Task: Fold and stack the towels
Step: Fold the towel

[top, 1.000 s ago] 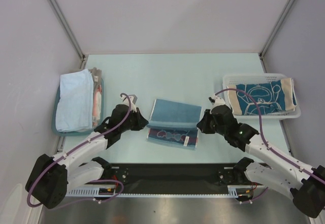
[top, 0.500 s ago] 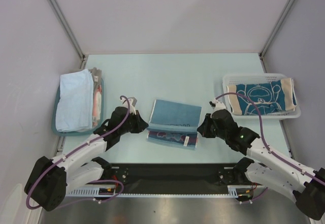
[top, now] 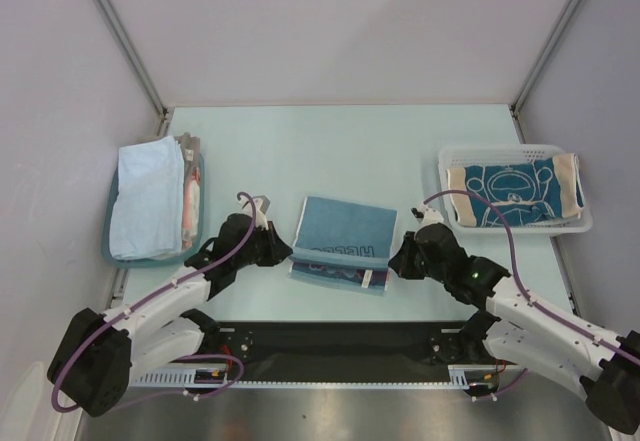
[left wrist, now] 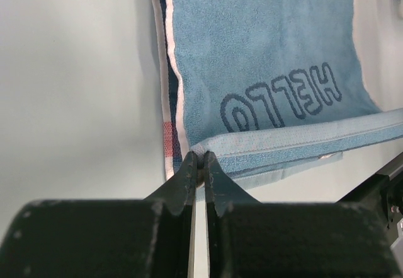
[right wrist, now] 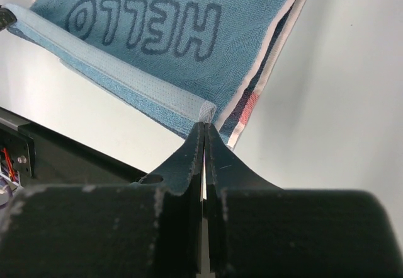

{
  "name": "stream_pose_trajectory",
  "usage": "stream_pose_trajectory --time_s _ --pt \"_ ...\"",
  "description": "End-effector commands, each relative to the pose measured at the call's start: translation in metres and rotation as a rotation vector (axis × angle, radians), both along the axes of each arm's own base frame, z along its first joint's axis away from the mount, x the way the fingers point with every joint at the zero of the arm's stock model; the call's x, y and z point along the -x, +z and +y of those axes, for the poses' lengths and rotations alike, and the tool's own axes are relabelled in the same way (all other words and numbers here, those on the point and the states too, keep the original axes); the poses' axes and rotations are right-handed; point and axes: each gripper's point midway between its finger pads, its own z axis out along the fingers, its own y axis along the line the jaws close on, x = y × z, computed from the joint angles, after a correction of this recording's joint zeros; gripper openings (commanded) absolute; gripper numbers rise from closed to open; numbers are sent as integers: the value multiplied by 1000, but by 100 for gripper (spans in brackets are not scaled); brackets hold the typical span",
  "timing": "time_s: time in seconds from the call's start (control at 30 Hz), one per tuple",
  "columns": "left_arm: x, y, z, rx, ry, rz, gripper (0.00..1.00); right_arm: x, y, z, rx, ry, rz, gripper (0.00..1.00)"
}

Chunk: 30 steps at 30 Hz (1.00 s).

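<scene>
The blue towel (top: pixel 345 236) lies in the middle of the table (top: pixel 330 151), its long side running from claw to claw. The left claw (left wrist: pixel 200 164) pinches the near left corner tight, and the right claw (right wrist: pixel 204 127) pinches the near right one. The cloth is soft and fuzzy, with a smooth pale hem.

Pale table (top: pixel 330 151) with blue towel (top: pixel 345 229), apparently teal tray (top: pixel 140 261), white basket (top: pixel 500 150)

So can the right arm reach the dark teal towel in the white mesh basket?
Probably, though not yet. The dark teal towel lies close by in its white mesh basket, nothing between, but that arm's fingers are shut on a corner of the blue HELLO towel and must let go first.
</scene>
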Motion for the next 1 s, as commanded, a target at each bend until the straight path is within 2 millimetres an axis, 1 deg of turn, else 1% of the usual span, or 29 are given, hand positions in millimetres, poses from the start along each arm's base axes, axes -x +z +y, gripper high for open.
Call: stream_pose_trajectory --time_s 0.0,0.13,0.27,0.33,0.43,0.5,0.6,0.63,0.7,0.73,0.83,0.97 --pt "-4 2 5 -9 28 -22 7 -1 0 -7 15 -31 -15 0" --pt "-4 7 4 0 27 -32 7 0 3 -8 16 -32 -17 0" --pt "-5 14 5 1 29 -47 8 0 10 -10 6 -38 -32 0" --pt "-5 14 5 -4 30 -48 9 1 9 -11 14 -41 -33 0" --pt "-4 7 5 -10 25 -29 9 2 5 -12 19 -42 -23 0" --pt "-4 4 4 -8 24 -25 11 5 -1 -13 21 -40 -12 0" --pt "-2 1 4 -4 24 -22 17 8 -9 -12 16 -37 3 7" --pt "-1 -1 5 -4 23 -19 18 9 -10 -11 10 -35 6 14" --pt "-1 1 5 1 27 -22 22 11 -12 -11 6 -26 9 18" --pt "0 4 5 6 27 -30 24 12 -11 -10 0 -24 5 23" --pt "-1 10 7 9 40 -46 34 13 -7 -11 -5 -21 -6 29" --pt "-5 16 8 8 52 -62 37 9 -2 -12 -1 -36 -28 32"
